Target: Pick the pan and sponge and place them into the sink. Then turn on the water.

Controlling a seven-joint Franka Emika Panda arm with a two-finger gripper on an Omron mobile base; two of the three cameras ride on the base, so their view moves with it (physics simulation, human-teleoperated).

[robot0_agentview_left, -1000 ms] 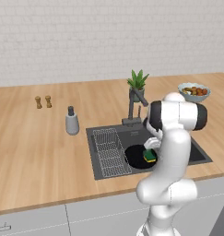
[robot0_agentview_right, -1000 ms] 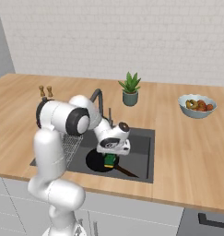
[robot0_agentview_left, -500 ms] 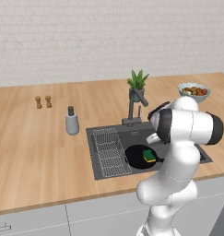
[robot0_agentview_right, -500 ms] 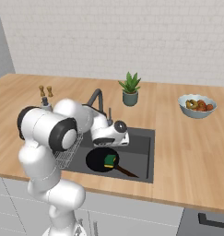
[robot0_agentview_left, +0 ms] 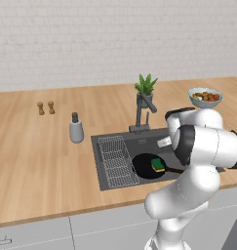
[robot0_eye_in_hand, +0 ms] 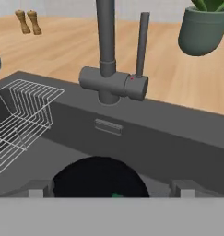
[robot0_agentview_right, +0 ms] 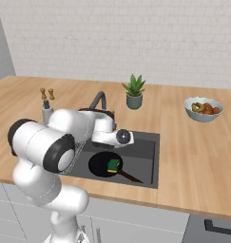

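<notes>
The black pan (robot0_agentview_left: 145, 166) (robot0_agentview_right: 101, 164) lies on the floor of the dark sink (robot0_agentview_left: 103, 161) (robot0_agentview_right: 146, 154), its handle pointing right. The green and yellow sponge (robot0_agentview_left: 157, 164) (robot0_agentview_right: 113, 165) rests inside the pan. My gripper (robot0_eye_in_hand: 111, 189) hangs over the basin above the pan (robot0_eye_in_hand: 97, 177), open, with nothing between its widely spread fingertips (robot0_eye_in_hand: 37, 189). It faces the tall dark faucet (robot0_eye_in_hand: 106, 46) (robot0_agentview_left: 141, 113) and the thin upright lever (robot0_eye_in_hand: 141, 41) beside it. A sliver of the sponge (robot0_eye_in_hand: 115, 195) peeks up at the bottom of the hand view.
A wire rack (robot0_agentview_left: 117, 158) (robot0_eye_in_hand: 21, 115) fills the sink's left part. Behind the faucet stands a potted plant (robot0_agentview_left: 146, 91) (robot0_agentview_right: 134, 91). A pale bowl of orange food (robot0_agentview_left: 205, 97) (robot0_agentview_right: 203, 108), a grey bottle (robot0_agentview_left: 76, 129) and two small shakers (robot0_agentview_left: 45, 108) stand on the wooden counter (robot0_agentview_left: 37, 161).
My hand has let go of the sponge in the pan, risen out of the basin and turned toward the faucet. The arm's elbow has swung outward.
</notes>
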